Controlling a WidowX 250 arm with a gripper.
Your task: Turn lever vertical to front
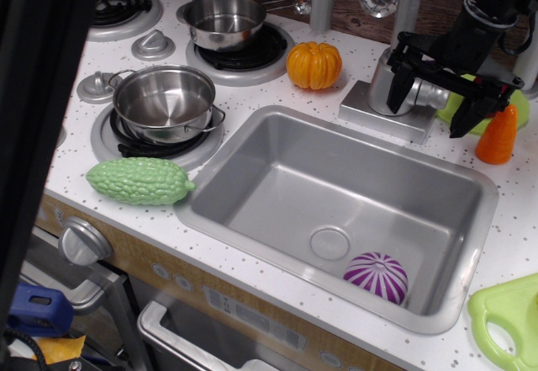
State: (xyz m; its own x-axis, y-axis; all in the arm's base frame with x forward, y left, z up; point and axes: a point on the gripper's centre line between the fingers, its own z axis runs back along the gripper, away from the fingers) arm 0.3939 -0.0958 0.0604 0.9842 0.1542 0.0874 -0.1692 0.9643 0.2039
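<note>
The lever (431, 96) is a short silver-grey stub jutting to the right from the faucet's round body (382, 81), behind the middle of the sink's back edge. My black gripper (429, 112) comes in from the upper right and hangs over the lever. Its jaws are open, with one finger (400, 76) on the left in front of the faucet body and the other (466, 112) on the right past the lever's tip. The lever lies between them, and I cannot tell if a finger touches it. The tall arched spout (409, 1) rises behind.
A grey sink (277, 161) holds a purple-white ball (377, 276). An orange carrot (498, 135) and a green plate (517, 106) are to the right of the gripper, and an orange pumpkin (313, 65) is left of the faucet. Two pots (164, 102) (224, 22) sit on the stove, with a green gourd (139, 181) in front.
</note>
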